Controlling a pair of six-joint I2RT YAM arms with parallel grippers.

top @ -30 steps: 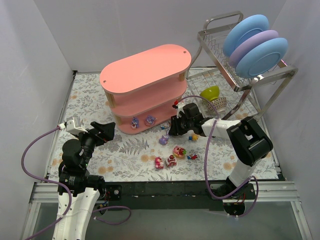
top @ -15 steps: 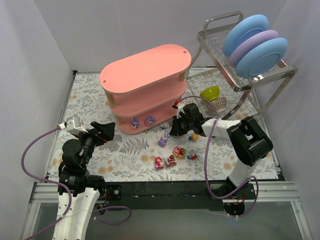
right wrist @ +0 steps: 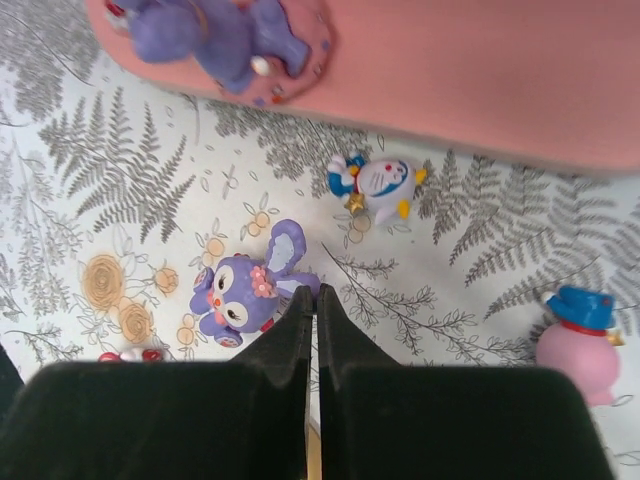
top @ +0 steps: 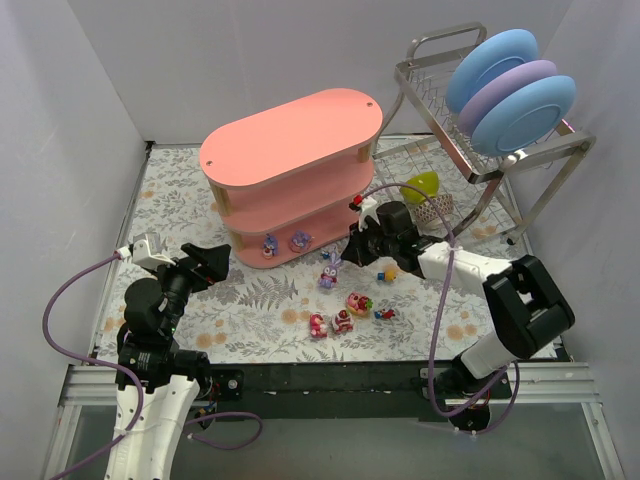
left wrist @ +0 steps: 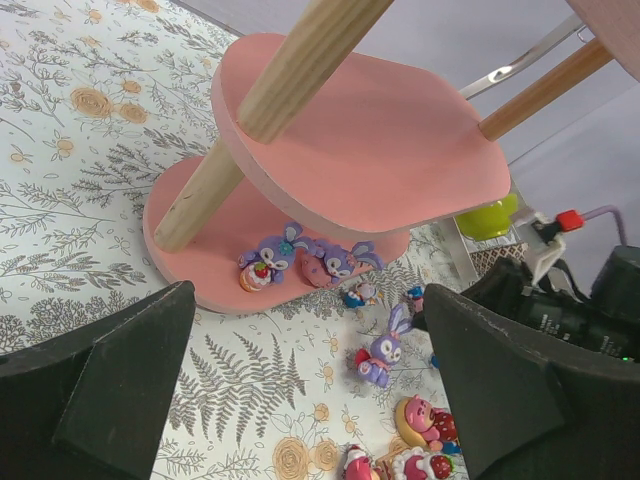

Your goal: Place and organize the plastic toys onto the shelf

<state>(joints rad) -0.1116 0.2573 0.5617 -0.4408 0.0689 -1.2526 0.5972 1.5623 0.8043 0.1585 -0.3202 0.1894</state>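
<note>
The salmon-pink shelf (top: 290, 135) stands at the back centre; it also shows in the left wrist view (left wrist: 370, 150) and the right wrist view (right wrist: 480, 70). Two purple toys (top: 270, 243) (top: 300, 239) sit on its lowest board. My right gripper (top: 345, 258) (right wrist: 314, 295) is shut on one ear of a purple bunny toy (top: 328, 272) (right wrist: 235, 295) (left wrist: 380, 350) in front of the shelf. A blue-and-white toy (right wrist: 378, 183) lies near the shelf edge. Pink and red toys (top: 358, 303) (top: 330, 323) lie on the mat nearer me. My left gripper (top: 210, 262) (left wrist: 310, 400) is open and empty, left of the toys.
A metal wire dish rack (top: 480, 150) with blue and purple plates (top: 510, 85) stands at the back right. A green bowl (top: 421, 185) and a patterned bowl (top: 437, 207) sit under it. A pink toy with a blue hat (right wrist: 578, 335) lies right of my right gripper.
My right arm has stretched out, its elbow swinging right. The purple bunny has shifted a little toward the shelf with the gripper. The left arm has not moved.
</note>
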